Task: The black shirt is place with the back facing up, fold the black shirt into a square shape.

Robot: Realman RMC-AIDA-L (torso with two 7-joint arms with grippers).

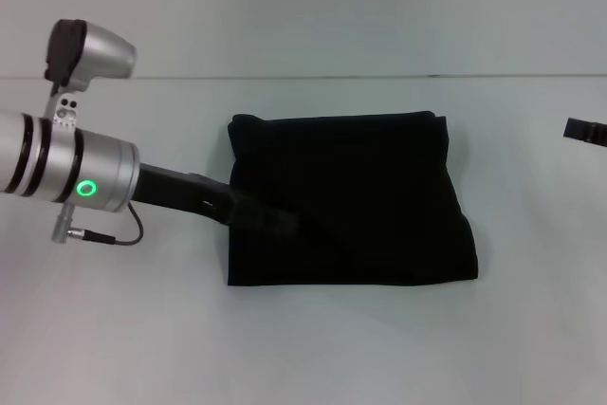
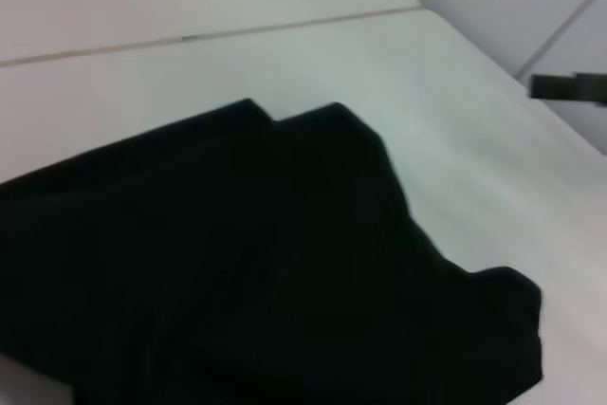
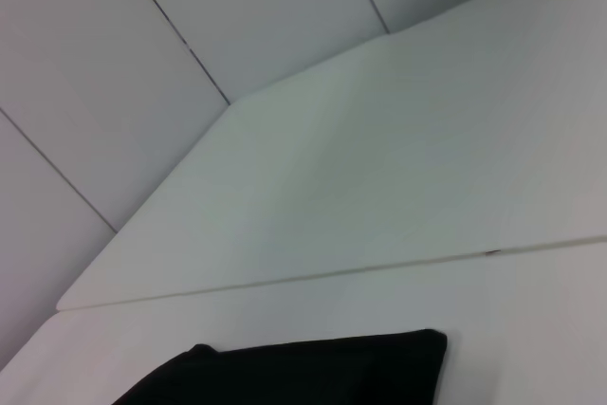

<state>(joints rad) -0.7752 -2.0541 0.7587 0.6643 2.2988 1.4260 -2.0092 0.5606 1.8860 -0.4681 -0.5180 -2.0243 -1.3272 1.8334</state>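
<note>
White tabletop (image 1: 313, 348) carries the black shirt (image 1: 351, 201), folded to a near-square, centre frame. Left hand (image 1: 280, 220) reaches in from the left, over the shirt's left edge; black on black, grip state cannot be told. Right hand (image 1: 585, 130) sits at the right edge, well apart; state unclear. Left arm is nearer.

You have a white table (image 1: 313, 348) with a seam across its far side, and the black shirt (image 1: 370, 206) lying folded on it.
</note>
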